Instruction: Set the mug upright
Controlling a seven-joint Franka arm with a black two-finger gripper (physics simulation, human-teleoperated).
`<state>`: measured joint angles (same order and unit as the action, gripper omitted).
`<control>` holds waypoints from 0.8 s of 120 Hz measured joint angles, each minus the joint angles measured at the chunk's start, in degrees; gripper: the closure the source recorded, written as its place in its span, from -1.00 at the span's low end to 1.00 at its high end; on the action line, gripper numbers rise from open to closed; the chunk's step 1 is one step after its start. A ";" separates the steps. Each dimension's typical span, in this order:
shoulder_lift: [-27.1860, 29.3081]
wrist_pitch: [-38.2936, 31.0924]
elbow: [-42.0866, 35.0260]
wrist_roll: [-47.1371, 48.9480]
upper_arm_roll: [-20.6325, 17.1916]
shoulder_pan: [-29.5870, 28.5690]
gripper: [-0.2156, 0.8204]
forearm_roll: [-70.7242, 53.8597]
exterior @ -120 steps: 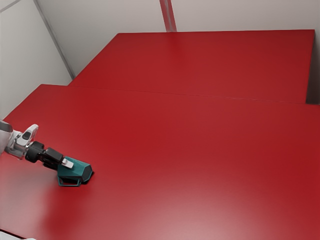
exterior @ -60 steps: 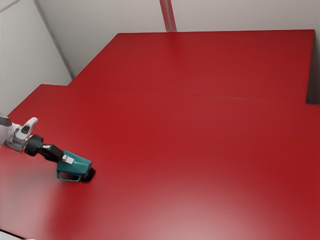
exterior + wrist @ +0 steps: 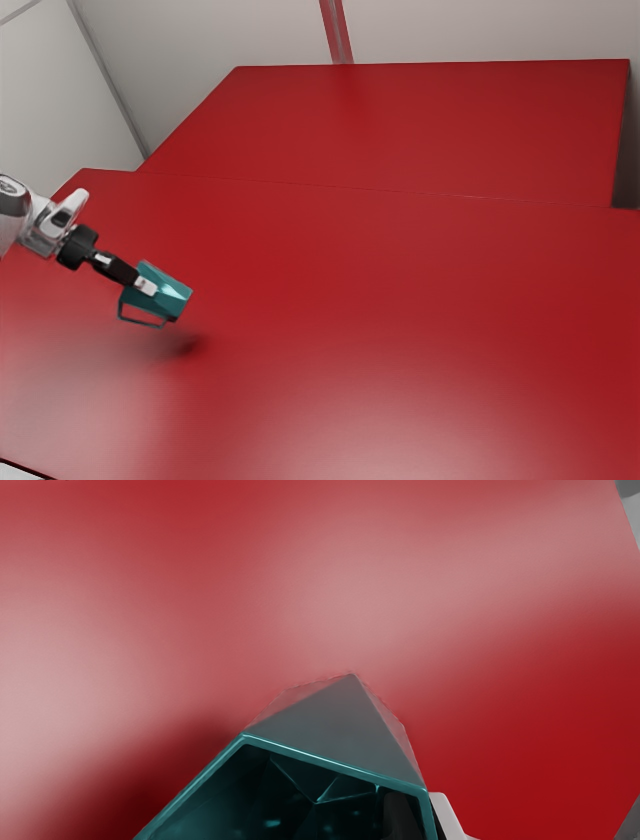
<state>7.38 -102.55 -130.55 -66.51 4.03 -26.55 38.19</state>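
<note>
the claw (image 3: 146, 286) is closed down to a narrow gap, with the mug (image 3: 168, 299) pinched between its two fingers. the wrist view shows how the grip sits: one dark finger (image 3: 400, 817) reaches inside the mouth, the other is outside, and the teal wall is caught between them near the rim (image 3: 335, 765).

the mug is up in the air, apart from the table (image 3: 350, 300) — a dark, soft shadow (image 3: 185, 345) lies on the red top below it. it is tilted, not upright: its mouth faces back toward the claw, and its base points away, down and toward the exterior view's right. the handle (image 3: 140, 322) hangs on the lower side of the body.

all this is over the part of the table near the exterior view's left, where the arm (image 3: 38, 222) comes in. behind the table is a second red surface (image 3: 420, 130) — and beyond that, a pale wall (image 3: 220, 35) with a red strip (image 3: 337, 30) on it.
</note>
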 joint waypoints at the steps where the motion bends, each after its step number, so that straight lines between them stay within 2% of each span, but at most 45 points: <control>1: 0.09 -0.11 0.00 0.10 0.00 0.22 0.92 -0.26; 29: 1.98 -5.15 0.05 4.36 1.29 8.91 0.92 -8.93; 41: 2.22 -7.54 0.06 6.82 5.03 15.01 0.92 -12.73; 53: 3.02 -9.85 0.04 9.53 6.14 17.55 0.92 -16.88; 96: 7.36 -13.62 -1.10 20.97 2.92 20.45 0.92 -28.62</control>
<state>14.74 -116.16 -131.66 -45.54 6.96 -6.10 9.57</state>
